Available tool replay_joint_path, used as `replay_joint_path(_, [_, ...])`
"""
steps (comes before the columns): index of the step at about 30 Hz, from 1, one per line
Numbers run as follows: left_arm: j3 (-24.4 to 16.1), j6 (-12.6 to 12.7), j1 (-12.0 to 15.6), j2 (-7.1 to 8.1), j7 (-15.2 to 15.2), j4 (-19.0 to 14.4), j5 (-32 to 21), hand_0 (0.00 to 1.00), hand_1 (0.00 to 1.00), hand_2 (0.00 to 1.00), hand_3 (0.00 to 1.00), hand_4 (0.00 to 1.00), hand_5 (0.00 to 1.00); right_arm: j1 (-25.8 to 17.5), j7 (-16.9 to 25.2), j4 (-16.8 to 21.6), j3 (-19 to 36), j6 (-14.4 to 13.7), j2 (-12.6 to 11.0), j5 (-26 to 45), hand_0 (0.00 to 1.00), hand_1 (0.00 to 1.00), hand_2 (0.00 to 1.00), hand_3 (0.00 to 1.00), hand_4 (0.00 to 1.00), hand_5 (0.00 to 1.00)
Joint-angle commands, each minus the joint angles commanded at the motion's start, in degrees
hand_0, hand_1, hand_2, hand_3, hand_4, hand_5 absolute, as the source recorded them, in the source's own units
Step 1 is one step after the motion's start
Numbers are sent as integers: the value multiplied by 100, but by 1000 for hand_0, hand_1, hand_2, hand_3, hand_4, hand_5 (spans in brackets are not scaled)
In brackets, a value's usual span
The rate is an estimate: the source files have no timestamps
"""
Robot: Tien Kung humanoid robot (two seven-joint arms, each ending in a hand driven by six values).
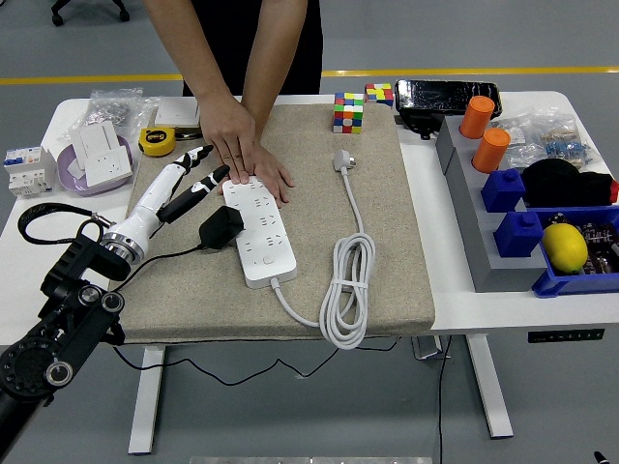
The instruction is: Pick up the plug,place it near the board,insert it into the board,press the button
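The white power strip (261, 224) lies lengthwise on the beige mat (387, 222). A person's two hands (244, 153) press down on its far end. A black plug (221, 227) with a black cable rests on the mat against the strip's left edge. My left hand (198, 169) hovers up and to the left of the plug, fingers (205, 178) stretched out, open and holding nothing. The strip's own white plug (342, 159) lies right of the strip, its cable coiled (344, 290) near the mat's front.
A Rubik's cube (348, 112) stands at the mat's far edge. Left of the mat are a yellow tape measure (158, 141), white sockets in a purple bowl (97, 159) and a breaker (26, 169). At the right are blue bins (571, 280), orange cylinders (490, 150) and a lemon (566, 246).
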Motion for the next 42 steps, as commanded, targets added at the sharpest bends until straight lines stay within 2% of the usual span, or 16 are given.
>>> replay_joint_path(3, [-69,-72,324,-82,358,-401,-44,998,998,998,998,998,998,-2,5,0,16,-2,2,-8,942,906,847,888,998,998])
replay_joint_path(5, [-84,-127,479,-101,476,-591,-18,998,998,998,998,998,998,-1,7,0,10,-1,-2,-11,942,906,847,887,998,998])
replay_joint_path(9, [-26,-195,667,-73,549,-797,156,998,998,998,998,998,998,4,5,0,19,-1,-6,-30,942,906,847,887,998,998])
replay_joint_path(13, [1,-224,758,-86,546,-831,345,998,998,998,987,998,998,7,10,0,6,1,-12,-25,943,906,847,886,998,998])
replay_joint_path(20, [49,-298,805,-102,491,-723,881,998,998,998,978,998,998,-9,8,0,-3,7,-19,-28,943,905,842,886,998,998])
replay_joint_path(31, [186,-319,823,-79,464,-679,1220,998,998,998,961,998,998,-21,6,0,9,0,-23,-42,942,905,842,886,998,998])
replay_joint_path(42, [581,-324,553,79,414,-547,1318,998,998,998,953,998,998,-1,9,0,27,-1,-29,-31,942,905,842,886,998,998])
